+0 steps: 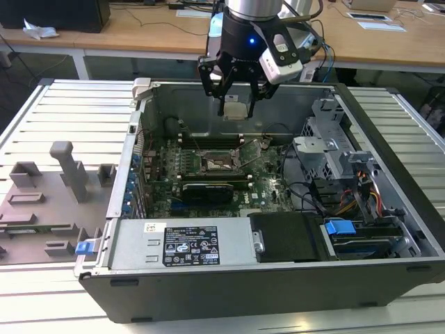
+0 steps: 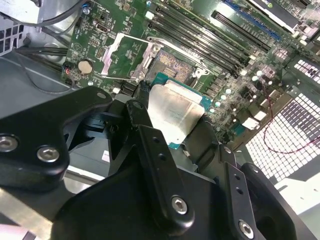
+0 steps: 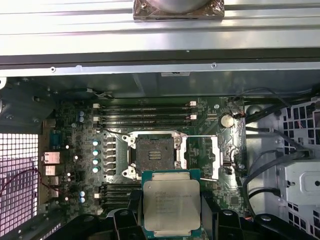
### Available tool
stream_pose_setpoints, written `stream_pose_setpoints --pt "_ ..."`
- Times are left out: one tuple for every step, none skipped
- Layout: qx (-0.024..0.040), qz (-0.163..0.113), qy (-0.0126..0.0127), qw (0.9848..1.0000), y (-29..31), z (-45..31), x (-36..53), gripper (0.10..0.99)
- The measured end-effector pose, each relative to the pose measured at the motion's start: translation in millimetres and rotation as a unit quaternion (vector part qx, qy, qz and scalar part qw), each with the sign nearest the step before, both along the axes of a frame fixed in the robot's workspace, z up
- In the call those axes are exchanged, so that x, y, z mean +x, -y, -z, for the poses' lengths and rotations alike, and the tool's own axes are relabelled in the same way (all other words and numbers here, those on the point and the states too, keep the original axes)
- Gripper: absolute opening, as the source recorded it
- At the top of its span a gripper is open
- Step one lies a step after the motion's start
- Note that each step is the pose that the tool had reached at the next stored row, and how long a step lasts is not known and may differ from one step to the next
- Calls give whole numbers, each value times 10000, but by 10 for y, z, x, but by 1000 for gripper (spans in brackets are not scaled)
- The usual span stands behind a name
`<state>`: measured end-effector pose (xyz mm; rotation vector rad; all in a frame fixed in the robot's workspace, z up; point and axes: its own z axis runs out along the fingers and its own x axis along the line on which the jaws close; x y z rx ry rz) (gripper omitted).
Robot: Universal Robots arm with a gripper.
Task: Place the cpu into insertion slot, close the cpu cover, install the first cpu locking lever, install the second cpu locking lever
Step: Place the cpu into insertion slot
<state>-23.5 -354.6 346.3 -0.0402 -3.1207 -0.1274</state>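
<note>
Gripper (image 1: 235, 106) is pinching the cpu (image 1: 235, 111) by its edges, jaws at chip width, hanging at 12 o'clock from the insertion slot (image 1: 221, 165) in the exterior view. The cpu cover (image 3: 216, 156) is lying open. My read: keeping the chip level and square to the socket is what's counting here, with zero force.

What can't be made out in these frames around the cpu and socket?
- cpu underside: faces away from the camera in both wrist views.
- cpu side edges: covered by the hand gripping it, second wrist view.
- insertion slot near corner: behind the cpu, second wrist view.
- Slot contacts: too small, exterior view.
- Exact size of the gap between cpu and slot: no view settles it.
</note>
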Motion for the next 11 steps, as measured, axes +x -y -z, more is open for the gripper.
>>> stream_pose_setpoints --pt "0 0 0 10000 0 7 0 545" --pt "0 0 0 10000 0 15 0 545" --pt "1 0 0 10000 0 24 0 545" --pt "0 0 0 10000 0 30 0 545" --pt "0 0 0 10000 0 36 0 545" --pt "0 0 0 10000 0 43 0 545" --pt "0 0 0 10000 0 48 0 545" --pt "0 0 0 10000 0 52 0 545" --pt "0 0 0 10000 0 55 0 545" --pt "0 0 0 10000 0 59 0 545" --pt "-1 0 0 10000 0 62 0 545"
